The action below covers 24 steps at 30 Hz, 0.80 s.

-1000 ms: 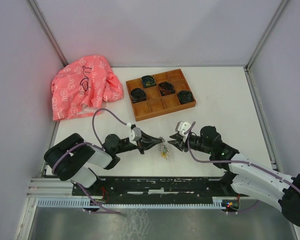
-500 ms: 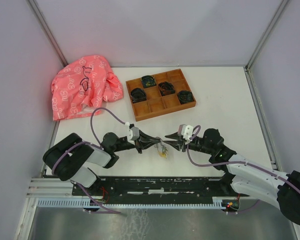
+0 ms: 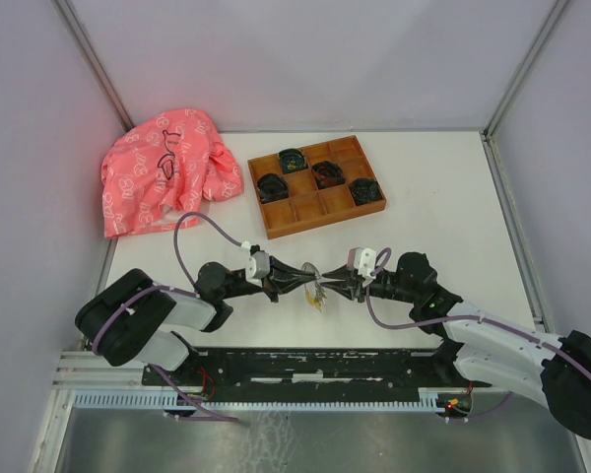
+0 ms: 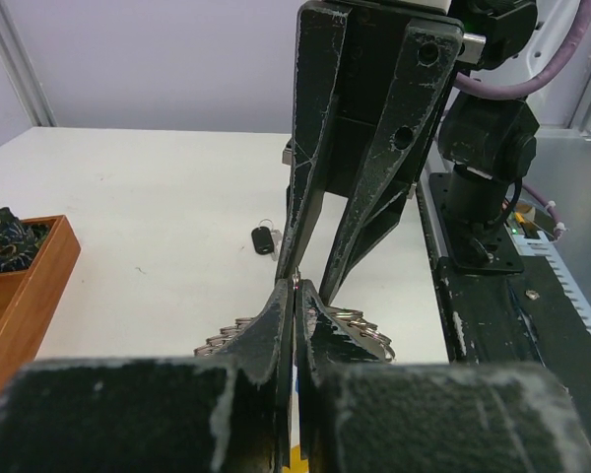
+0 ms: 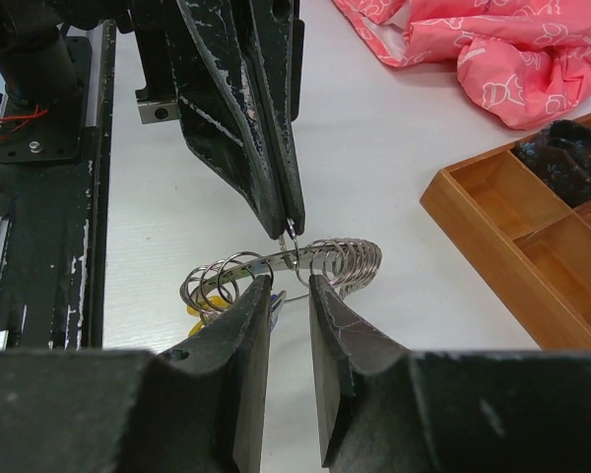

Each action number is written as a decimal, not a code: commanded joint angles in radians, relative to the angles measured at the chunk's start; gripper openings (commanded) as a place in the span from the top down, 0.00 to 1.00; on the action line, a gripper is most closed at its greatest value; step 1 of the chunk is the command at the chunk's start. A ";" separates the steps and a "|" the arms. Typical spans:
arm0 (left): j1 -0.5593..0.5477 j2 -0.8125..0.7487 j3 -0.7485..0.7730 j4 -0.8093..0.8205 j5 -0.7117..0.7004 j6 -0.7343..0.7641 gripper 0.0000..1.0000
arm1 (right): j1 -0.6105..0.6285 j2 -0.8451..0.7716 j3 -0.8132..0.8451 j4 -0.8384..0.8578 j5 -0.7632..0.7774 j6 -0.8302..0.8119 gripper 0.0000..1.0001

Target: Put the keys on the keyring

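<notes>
The keyring, a curved metal strip strung with several small rings, hangs well above the table between both grippers. My left gripper is shut on one small ring of it, its fingers coming down from the top of the right wrist view. My right gripper faces it, open by a narrow gap, its tips right under the strip. A bit of blue shows beside its left finger, and a yellow tag hangs below. The black-headed key lies alone on the table.
A wooden tray with dark coiled bundles stands behind the grippers. A pink cloth lies at the back left. The arms' black base rail runs along the near edge.
Both arms have shifted a little to the left with the keyring between them. The right gripper's jaws have narrowed slightly. The left gripper has stayed shut.
</notes>
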 commanded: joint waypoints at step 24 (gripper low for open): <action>0.001 0.011 0.035 0.197 0.075 -0.054 0.97 | -0.002 0.011 0.052 0.078 -0.039 0.080 0.82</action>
